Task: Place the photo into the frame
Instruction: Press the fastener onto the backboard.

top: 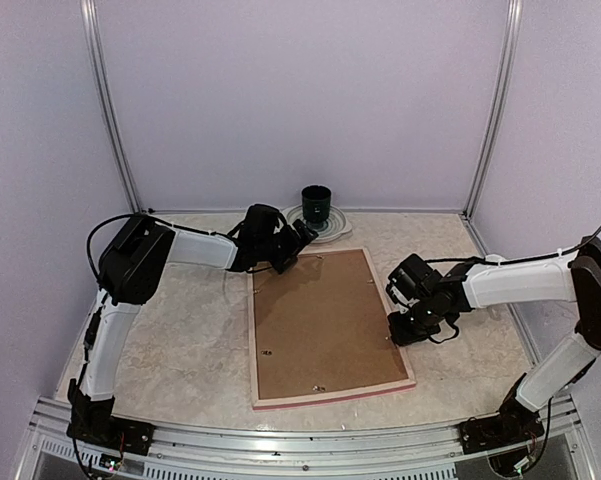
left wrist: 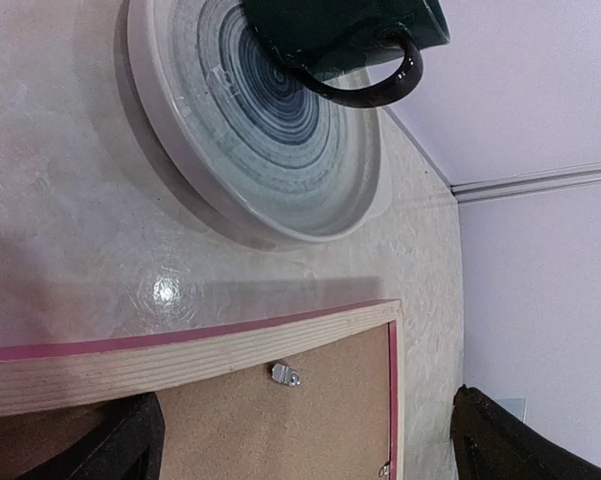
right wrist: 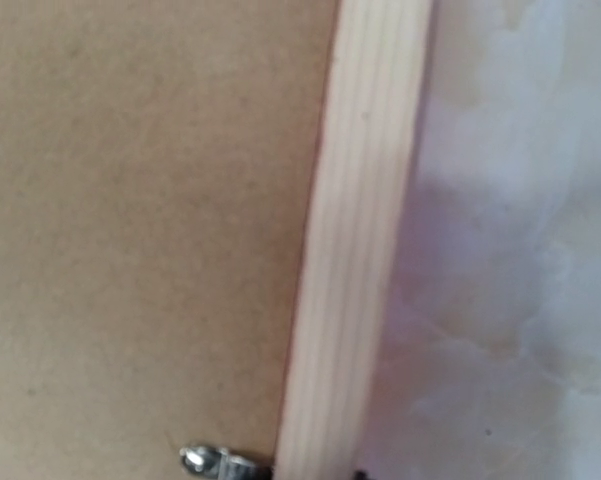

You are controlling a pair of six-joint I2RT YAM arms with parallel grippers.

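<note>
At the frame's (right wrist: pixel 352 250) far corner, left gripper (left wrist: pixel 305 440) gapes wide; right gripper (top: pixel 398 330) at its right rim, fingers nearly shut on it.

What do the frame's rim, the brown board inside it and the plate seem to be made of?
The frame rim looks like pale unfinished wood: straight grain lines, pink paint on its edges. The backing board seems matte brown fibreboard or cardboard, speckled, no grain. The plate is probably glazed ceramic: glossy, blue-grey rings.
</note>
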